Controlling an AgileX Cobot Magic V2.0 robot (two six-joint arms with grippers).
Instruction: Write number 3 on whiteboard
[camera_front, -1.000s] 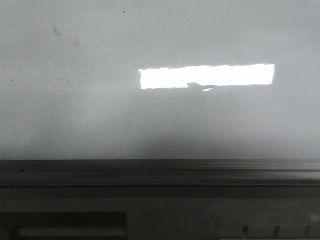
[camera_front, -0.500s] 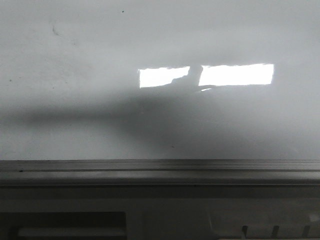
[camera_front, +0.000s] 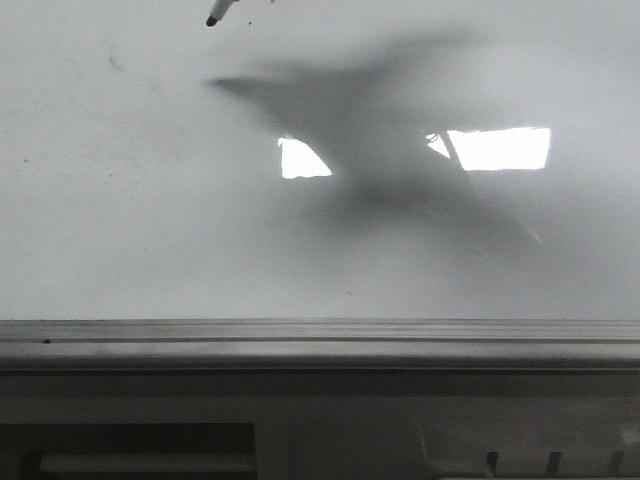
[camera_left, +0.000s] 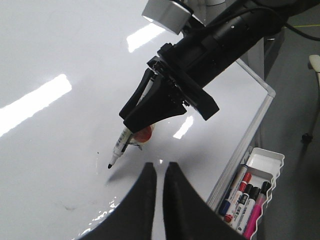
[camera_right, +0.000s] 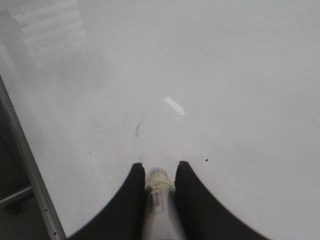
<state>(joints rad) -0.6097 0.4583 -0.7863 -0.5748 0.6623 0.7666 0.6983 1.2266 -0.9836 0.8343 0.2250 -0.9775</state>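
The whiteboard (camera_front: 150, 240) is a glossy pale panel with a grey ridged edge rail (camera_front: 320, 340). No number 3 shows on it; I see only faint smudges and specks. My right gripper (camera_left: 136, 119) is shut on a white marker (camera_left: 121, 145) with a black tip, held slanted just above the whiteboard (camera_left: 60, 50). In the right wrist view the marker (camera_right: 159, 195) sits between the fingers of the right gripper (camera_right: 159, 167) over the whiteboard (camera_right: 240, 75). Only the marker's tip (camera_front: 214, 17) shows in the front view. My left gripper (camera_left: 159, 166) is shut and empty, well above the board and out of the front view.
A white tray (camera_left: 266, 161) with several markers hangs at the board's side edge. Dark grey casing with slots (camera_front: 330, 430) lies in front of the rail. The arm's broad shadow (camera_front: 380, 130) crosses a bright glare patch (camera_front: 500, 148). A faint smudge (camera_right: 137, 129) marks the board.
The marker tip has come into the front view at its top edge. The arm's shadow has grown and spread up the board, covering the middle of the glare patch.
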